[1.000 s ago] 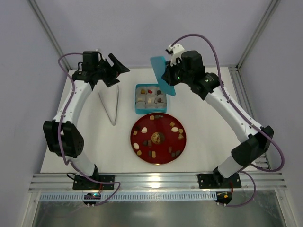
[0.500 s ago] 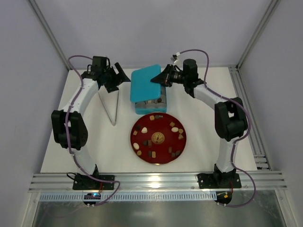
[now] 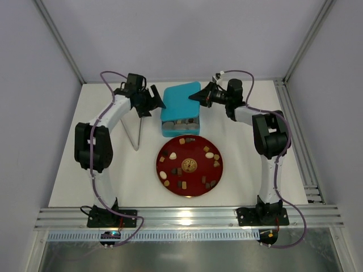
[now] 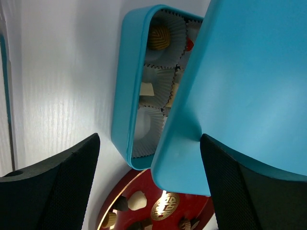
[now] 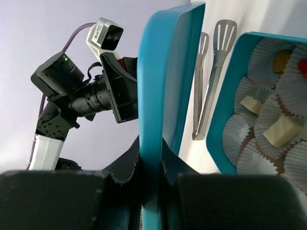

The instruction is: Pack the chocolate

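Observation:
Several small chocolate (image 3: 210, 154) pieces, brown, tan and cream, lie on the red plate (image 3: 194, 152). More chocolate (image 5: 280, 132) sits in paper cups inside the blue box (image 3: 180, 131). The blue lid (image 3: 180, 99) hangs tilted over the box, covering most of it. My right gripper (image 3: 199, 96) is shut on the lid's right edge (image 5: 160, 96), pinching it between both fingers. My left gripper (image 3: 156, 103) is open at the lid's left side. In the left wrist view the lid's corner (image 4: 192, 158) lies between the wide-spread fingers (image 4: 53, 191), with no contact showing.
Metal tongs (image 3: 131, 127) lie on the white table left of the box, under the left arm. The red plate sits just in front of the box. Aluminium frame rails run along the table's near edge and right side.
The right gripper has swung the lid from upright at the back right down and left over the box. The left arm has moved right, up to the lid's left edge.

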`<state>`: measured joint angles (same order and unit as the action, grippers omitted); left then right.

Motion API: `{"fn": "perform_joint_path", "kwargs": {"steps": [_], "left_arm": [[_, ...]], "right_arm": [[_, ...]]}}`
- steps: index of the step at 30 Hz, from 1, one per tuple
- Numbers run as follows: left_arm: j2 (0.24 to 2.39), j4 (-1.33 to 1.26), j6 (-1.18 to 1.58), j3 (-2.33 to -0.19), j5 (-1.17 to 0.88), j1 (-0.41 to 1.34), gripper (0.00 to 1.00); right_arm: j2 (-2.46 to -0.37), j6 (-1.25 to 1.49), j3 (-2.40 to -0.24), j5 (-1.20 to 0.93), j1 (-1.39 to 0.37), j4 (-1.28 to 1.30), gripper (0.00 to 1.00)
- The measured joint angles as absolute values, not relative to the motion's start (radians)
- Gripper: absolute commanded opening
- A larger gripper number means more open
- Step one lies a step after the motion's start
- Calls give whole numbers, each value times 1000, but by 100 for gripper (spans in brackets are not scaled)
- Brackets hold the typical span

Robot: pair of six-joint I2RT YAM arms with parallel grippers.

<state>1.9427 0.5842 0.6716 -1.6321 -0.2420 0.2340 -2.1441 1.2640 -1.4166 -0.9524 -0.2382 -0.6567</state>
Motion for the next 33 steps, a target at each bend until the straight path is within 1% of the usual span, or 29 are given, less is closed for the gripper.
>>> {"fn": "perform_joint_path", "kwargs": {"steps": [19,26,28,33], "left_arm": [[1985,581,671,-1632,-225,269,82],[1993,580,671,-1632,-218,273,82],[1996,581,670,-1632,-218,274,82],[2001,581,670,-1632,-216,277,82]], "right_arm": [[-2255,1279,-1417,-1013,-227,-695,4],[-2268,1231,-1431,-1024,-227,-636,5],[-2268,1212,-1439,-1026,-227,-616,7],[-2268,1165,-1456,-1028,-227,-565,16]]}}
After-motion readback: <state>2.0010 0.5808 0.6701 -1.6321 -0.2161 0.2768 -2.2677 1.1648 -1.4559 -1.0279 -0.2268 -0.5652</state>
